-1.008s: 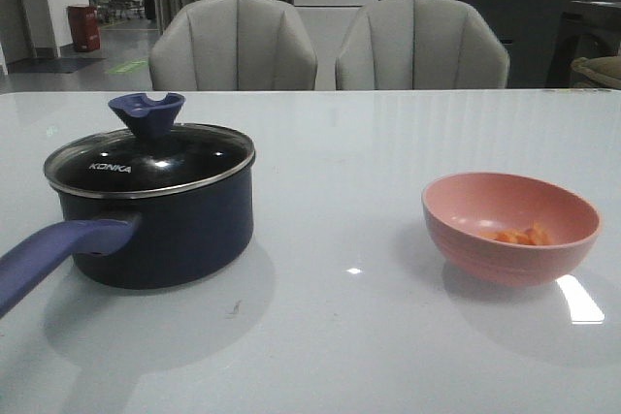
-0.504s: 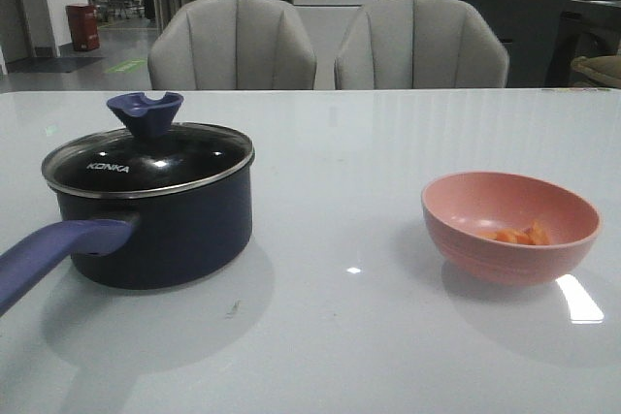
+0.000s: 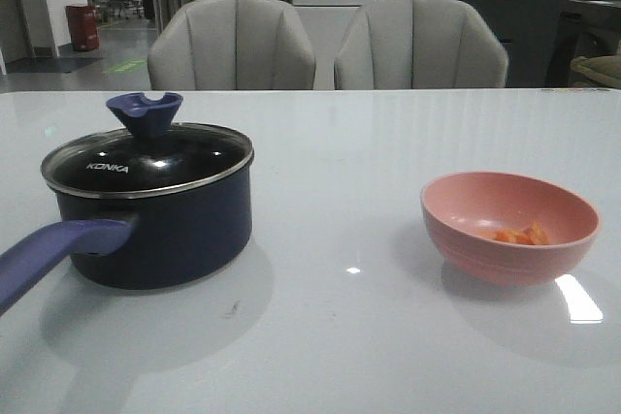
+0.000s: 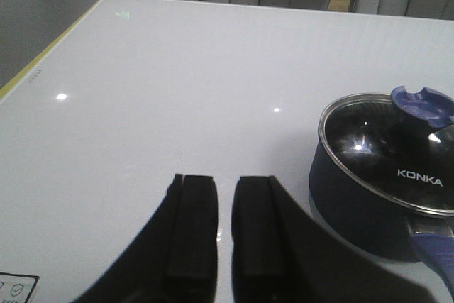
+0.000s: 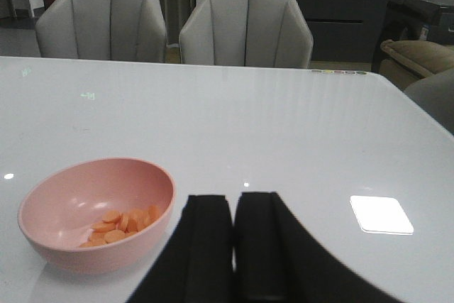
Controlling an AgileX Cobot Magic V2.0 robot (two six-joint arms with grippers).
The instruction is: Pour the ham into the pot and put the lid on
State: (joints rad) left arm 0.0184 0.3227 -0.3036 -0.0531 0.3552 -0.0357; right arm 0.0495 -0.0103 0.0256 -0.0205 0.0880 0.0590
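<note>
Ham (image 3: 521,236) sits in the pink bowl (image 3: 509,227); lid (image 3: 147,159) covers pot (image 3: 155,225) on the white worktop (image 3: 349,143). Left tool (image 4: 225,228) slightly spread, right tool (image 5: 233,235) pressed together.

Pot (image 3: 155,225) sitting toward table (image 3: 349,336) left edge, lid (image 3: 146,157) on it; bowl (image 3: 509,227) toward right edge, ham (image 3: 519,236) lying inside.

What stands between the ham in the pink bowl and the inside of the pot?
The lid sits closed on the pot, blocking the way for the ham in the bowl. Only bare table lies between bowl and pot.
</note>
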